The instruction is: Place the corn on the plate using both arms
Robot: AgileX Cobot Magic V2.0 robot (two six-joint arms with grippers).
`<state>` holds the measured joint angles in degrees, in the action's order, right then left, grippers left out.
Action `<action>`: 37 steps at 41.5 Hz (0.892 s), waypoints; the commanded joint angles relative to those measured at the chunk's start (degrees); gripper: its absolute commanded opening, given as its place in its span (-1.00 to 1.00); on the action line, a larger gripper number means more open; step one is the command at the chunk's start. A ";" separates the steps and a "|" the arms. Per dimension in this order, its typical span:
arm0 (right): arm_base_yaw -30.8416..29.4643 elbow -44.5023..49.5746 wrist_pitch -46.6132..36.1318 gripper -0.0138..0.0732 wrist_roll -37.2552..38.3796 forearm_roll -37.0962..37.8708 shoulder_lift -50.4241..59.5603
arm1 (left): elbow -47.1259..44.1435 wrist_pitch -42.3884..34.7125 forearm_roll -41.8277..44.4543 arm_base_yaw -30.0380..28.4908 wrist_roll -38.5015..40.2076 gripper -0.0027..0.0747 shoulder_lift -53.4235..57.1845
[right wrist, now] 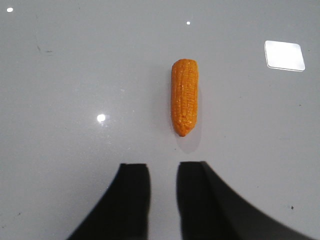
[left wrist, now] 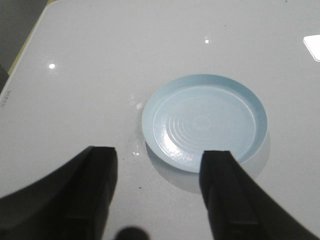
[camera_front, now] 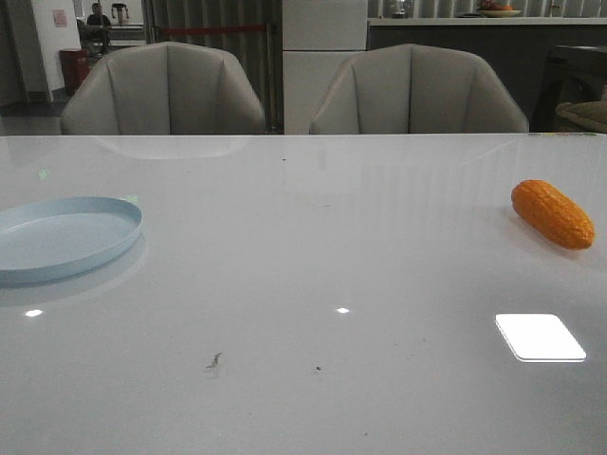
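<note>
The orange corn [camera_front: 553, 214] lies on its side on the white table at the far right; no arm shows in the front view. In the right wrist view the corn [right wrist: 184, 97] lies lengthwise a short way beyond my right gripper [right wrist: 163, 165], whose fingers stand a narrow gap apart with only bare table between them. The pale blue plate [camera_front: 57, 237] sits empty on the table's left side. My left gripper [left wrist: 160, 152] hovers wide open above the table just short of the plate [left wrist: 205, 122], holding nothing.
Two grey chairs [camera_front: 166, 90] stand behind the table's far edge. The table's left edge [left wrist: 25, 50] runs well away from the plate. Bright light reflections [camera_front: 540, 336] lie on the glossy tabletop.
</note>
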<state>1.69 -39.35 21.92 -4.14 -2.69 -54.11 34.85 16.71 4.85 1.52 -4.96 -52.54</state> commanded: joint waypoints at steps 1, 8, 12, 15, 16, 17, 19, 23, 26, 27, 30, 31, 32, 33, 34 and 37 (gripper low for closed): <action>-0.04 -1.91 -3.51 0.54 -0.28 -0.22 0.06 | 1.92 -3.27 -0.31 0.04 0.15 0.38 0.23; -0.04 -1.91 -3.42 0.73 -0.28 -0.22 0.06 | 1.92 -4.38 -0.31 0.04 0.15 0.38 0.23; -0.04 -1.91 -3.37 0.73 -0.28 -0.28 0.06 | 1.92 -4.26 -0.67 0.04 0.15 0.38 0.23; -0.04 -1.91 -3.37 0.73 -0.28 -0.40 0.06 | 1.92 -2.94 -0.97 0.04 0.15 0.38 0.23; -0.04 -1.91 -3.28 0.73 -0.28 -0.53 0.06 | 1.92 -2.32 -1.20 0.04 0.15 0.38 0.23; -0.04 -1.91 -3.05 0.73 -0.28 -0.59 0.06 | 1.92 -1.83 -1.20 0.04 0.15 0.38 0.23; -0.04 -1.91 -2.59 0.73 -0.28 -0.59 0.06 | 1.92 -0.73 -1.50 0.04 0.15 0.38 0.23; -0.04 -1.91 -2.17 0.73 -0.28 -0.59 0.06 | 1.92 2.19 -3.20 0.04 0.15 0.38 0.23; -0.04 -1.91 -2.22 0.73 -0.28 -0.59 0.06 | 1.92 3.47 -4.11 0.04 0.15 0.38 0.23; -0.04 -1.91 -2.22 0.73 -0.28 -0.59 0.06 | 1.92 3.55 -4.24 0.04 0.15 0.38 0.09; -0.04 -1.91 -2.15 0.73 -0.28 -0.74 0.06 | 2.37 4.20 -4.85 0.04 0.37 0.38 -0.64; -0.04 -1.91 -2.14 0.73 -0.28 -0.90 0.06 | 2.78 4.49 -4.85 0.04 0.37 0.38 -0.90; -0.04 -1.91 -2.14 0.73 -0.28 -1.01 0.06 | 3.21 5.21 -4.85 0.04 0.37 0.38 -1.53; -0.04 -1.91 -2.14 0.73 -0.28 -1.11 0.06 | 3.86 5.89 -4.85 0.04 0.37 0.38 -2.35; -0.04 -1.91 -2.14 0.73 -0.28 -1.11 0.06 | 4.40 6.22 -4.85 0.04 0.37 0.38 -2.80; -0.04 -1.91 -2.14 0.73 -0.28 -1.11 0.06 | 6.61 7.41 -4.85 0.04 0.78 0.38 -6.18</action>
<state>1.69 -39.35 23.50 -4.14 -3.58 -54.58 37.53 26.60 0.67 1.52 -4.96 -56.44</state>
